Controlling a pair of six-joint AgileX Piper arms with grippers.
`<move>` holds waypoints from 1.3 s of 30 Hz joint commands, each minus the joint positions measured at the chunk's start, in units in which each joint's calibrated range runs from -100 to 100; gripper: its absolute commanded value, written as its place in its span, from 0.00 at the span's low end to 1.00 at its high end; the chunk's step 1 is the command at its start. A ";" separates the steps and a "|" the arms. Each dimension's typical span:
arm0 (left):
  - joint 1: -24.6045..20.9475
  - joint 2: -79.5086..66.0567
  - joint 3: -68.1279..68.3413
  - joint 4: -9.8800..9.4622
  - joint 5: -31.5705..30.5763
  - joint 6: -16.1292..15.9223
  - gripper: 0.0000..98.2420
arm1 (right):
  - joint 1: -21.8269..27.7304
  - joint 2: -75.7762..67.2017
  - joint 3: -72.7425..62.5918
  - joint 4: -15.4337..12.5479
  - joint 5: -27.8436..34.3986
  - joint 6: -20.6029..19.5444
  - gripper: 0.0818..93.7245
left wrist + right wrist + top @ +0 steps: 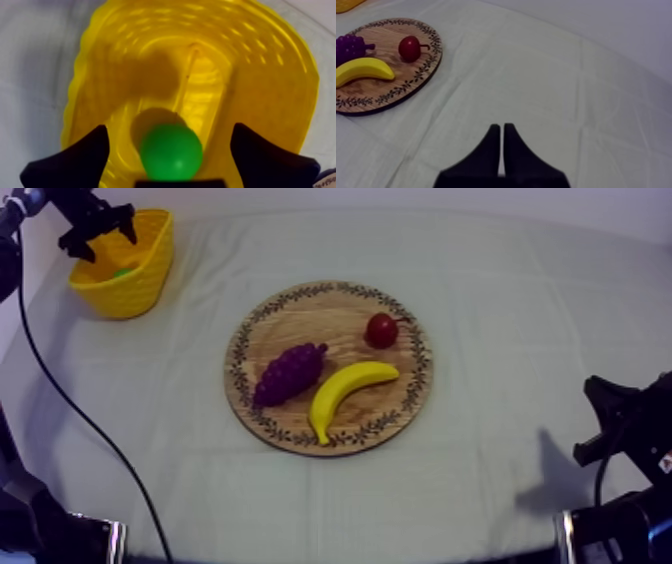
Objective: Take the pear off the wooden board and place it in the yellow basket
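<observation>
Your left gripper (98,230) hangs spread wide over the yellow basket (140,283) at ten o'clock from the board (300,313), the pear (171,152) lying inside untouched, so the drop looks done: next, lift straight clear; your right gripper (501,131) sits pressed together.

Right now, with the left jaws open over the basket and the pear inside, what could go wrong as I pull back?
1. The left jaws stand open close to the rim of the yellow basket. A sideways retreat could catch the wall and tip or drag the basket, so lifting straight up looks safer.
2. The pear lies between the open jaws, close beneath them. Any dip might press on it or roll it.
</observation>
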 commanded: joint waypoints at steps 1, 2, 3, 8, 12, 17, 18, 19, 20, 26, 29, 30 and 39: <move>-0.02 -0.19 0.15 -0.08 -0.15 0.08 0.97 | -0.01 -0.04 -0.05 -0.01 0.02 -0.02 0.00; -0.03 -0.28 0.31 -0.13 -0.20 0.09 0.97 | -0.01 -0.04 -0.05 -0.01 0.02 -0.02 0.00; -0.03 -0.42 0.53 -0.17 -0.23 0.10 0.97 | -0.01 -0.04 -0.05 -0.01 0.02 -0.02 0.00; 0.21 -2.11 2.43 -0.02 -0.63 -0.03 0.96 | -0.01 -0.04 -0.05 -0.01 0.02 -0.02 0.00; 0.67 -4.87 4.67 0.24 -0.82 -0.33 0.90 | -0.01 -0.04 -0.05 -0.01 0.02 -0.02 0.00; 1.26 -9.44 8.11 0.72 -0.87 -0.46 0.86 | -0.01 -0.04 -0.05 -0.01 0.02 -0.02 0.00; 1.35 -10.48 8.87 0.87 -0.87 -0.51 0.86 | -0.01 -0.04 -0.05 -0.01 0.02 -0.02 0.00; 1.43 -11.54 9.66 0.99 -0.87 -0.55 0.85 | -0.01 -0.04 -0.05 -0.01 0.02 -0.02 0.00; 1.53 -12.67 10.48 1.08 -0.87 -0.57 0.83 | -0.01 -0.04 -0.05 -0.01 0.02 -0.02 0.00; 1.95 -19.64 15.79 1.13 -0.88 -0.20 0.65 | -0.01 -0.04 -0.05 -0.01 0.02 -0.02 0.00; 2.02 -22.88 18.44 1.06 -0.88 -0.08 0.56 | -0.01 -0.04 -0.05 -0.01 0.02 -0.02 0.00; 2.01 -23.92 19.31 1.05 -0.93 -0.09 0.54 | -0.01 -0.04 -0.05 -0.01 0.02 -0.02 0.00; 1.68 -35.15 30.20 0.88 -4.01 -0.77 0.32 | -0.01 -0.04 -0.05 -0.01 0.02 -0.02 0.00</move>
